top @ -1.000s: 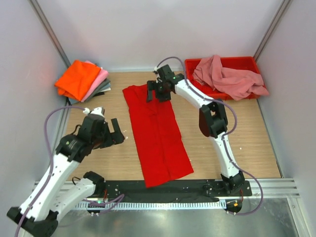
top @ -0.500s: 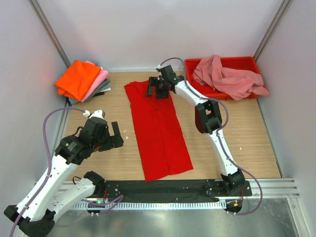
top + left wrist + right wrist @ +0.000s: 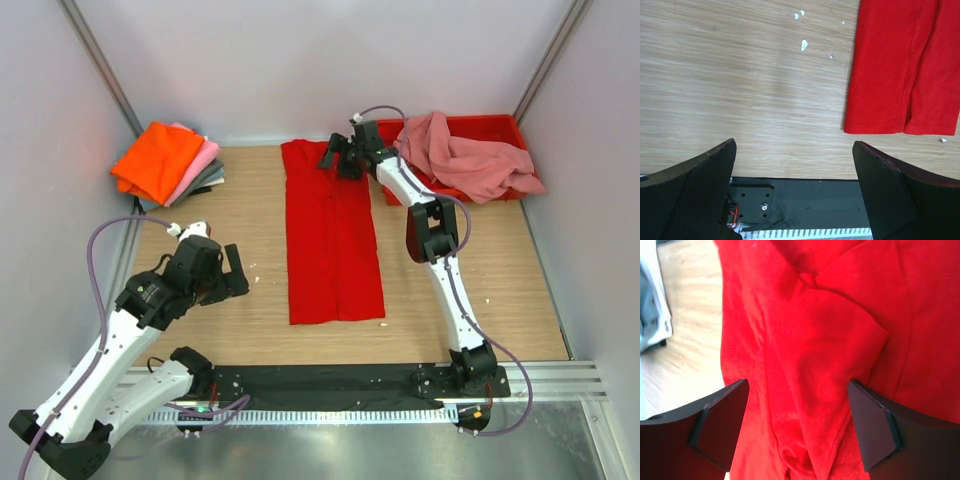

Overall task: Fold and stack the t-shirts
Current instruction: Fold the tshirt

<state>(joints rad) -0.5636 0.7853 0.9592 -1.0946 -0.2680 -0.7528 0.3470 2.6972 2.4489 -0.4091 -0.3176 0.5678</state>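
Wooden desk (image 3: 480,260) lying between pale walls (image 3: 300,60), left tool (image 3: 794,150) and right tool (image 3: 797,390) gaping apart — latter hiding upper corner of red t-shirt (image 3: 330,240).

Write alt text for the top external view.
A red t-shirt, folded into a long strip, lies on the table, the right claw open over its far end. The left claw hovers open near left; folded shirts are stacked far left, a pink shirt in the red tray.
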